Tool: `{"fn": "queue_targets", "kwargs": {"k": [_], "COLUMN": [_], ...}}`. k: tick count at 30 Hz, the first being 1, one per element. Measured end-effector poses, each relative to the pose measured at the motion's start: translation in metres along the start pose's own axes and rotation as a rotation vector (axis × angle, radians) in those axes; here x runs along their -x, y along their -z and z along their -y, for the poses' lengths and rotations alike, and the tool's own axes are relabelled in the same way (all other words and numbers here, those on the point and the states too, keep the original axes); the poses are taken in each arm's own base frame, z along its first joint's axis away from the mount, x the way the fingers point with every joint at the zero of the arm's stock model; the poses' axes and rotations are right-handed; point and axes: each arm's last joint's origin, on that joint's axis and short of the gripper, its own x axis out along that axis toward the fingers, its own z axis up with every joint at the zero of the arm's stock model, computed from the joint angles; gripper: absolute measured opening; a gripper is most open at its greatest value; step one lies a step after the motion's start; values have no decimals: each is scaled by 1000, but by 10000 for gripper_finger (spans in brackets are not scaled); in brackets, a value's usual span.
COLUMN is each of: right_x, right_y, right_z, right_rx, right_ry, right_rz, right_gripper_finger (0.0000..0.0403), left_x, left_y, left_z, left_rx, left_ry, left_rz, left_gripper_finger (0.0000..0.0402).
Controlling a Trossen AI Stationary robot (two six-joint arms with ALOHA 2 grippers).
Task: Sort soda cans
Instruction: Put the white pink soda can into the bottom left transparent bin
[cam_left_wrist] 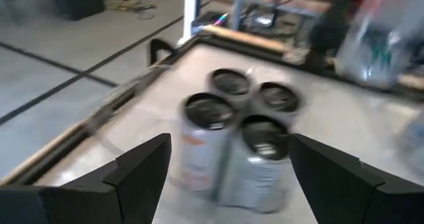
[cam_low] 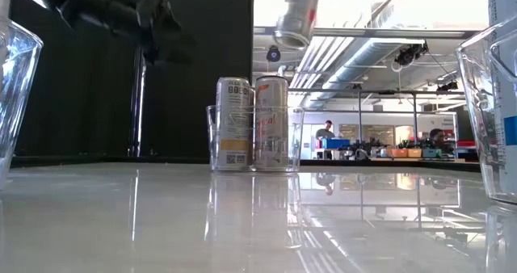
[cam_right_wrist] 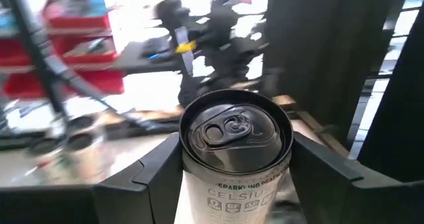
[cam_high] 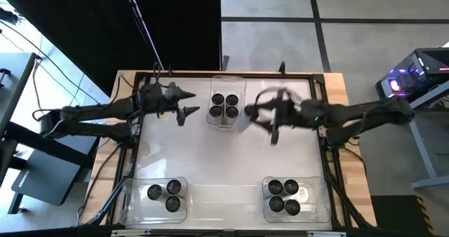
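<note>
A: High view. Left gripper (cam_high: 191, 103) is sitting just beside the far-centre bin (cam_high: 228, 83), fingers spread wide, nothing between them. That bin is holding four cans (cam_high: 224, 104). Right gripper (cam_high: 261, 118) is blurring on the bin's other side; its load isn't readable here.
B: Near bins?
A: Near-left bin (cam_high: 130, 198) is holding three cans (cam_high: 165, 194), near-right bin (cam_high: 323, 198) four cans (cam_high: 283, 195).
B: Low view?
A: One held can (cam_low: 298, 13) is hanging tilted in the air, above the binned cans and just right of them. The fingers on it are out of frame.
B: Left wrist?
A: Both fingers (cam_left_wrist: 142, 174) are standing well apart, touching nothing. The four binned cans are sitting ahead, between the fingertips' lines.
B: Right wrist?
A: Fingers (cam_right_wrist: 159, 173) are clamping that can, one pad on each side, its dark top facing the camera. The left arm (cam_right_wrist: 212, 35) is showing beyond it.
</note>
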Motion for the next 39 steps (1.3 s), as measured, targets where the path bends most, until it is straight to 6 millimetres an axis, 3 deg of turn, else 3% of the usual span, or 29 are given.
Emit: {"fn": "queue_targets", "kwargs": {"k": [3, 8, 14, 24, 31, 39], "right_x": [-19, -52, -88, -117, -119, -119], "right_y": [12, 51, 102, 147, 149, 150], "right_z": [-29, -73, -103, -114, -114, -114], "right_rx": [20, 37, 18, 0, -19, -10], "right_ry": [-86, -199, -300, -378, -385, -388], "right_rz": [-32, -114, -167, -178, -183, -184], "right_gripper_finger": [220, 220, 220, 220, 220, 226], "left_x": [7, 21, 36, 40, 29, 22], "left_y": [-3, -6, -5, 18, 32, 48], "left_z": [17, 46, 78, 133, 161, 173], "left_rx": [16, 36, 32, 45, -6, -56], "left_ry": [41, 61, 125, 197, 242, 262], "left_rz": [32, 96, 151, 121, 145, 92], "left_gripper_finger": [301, 301, 301, 300, 300, 301]}}
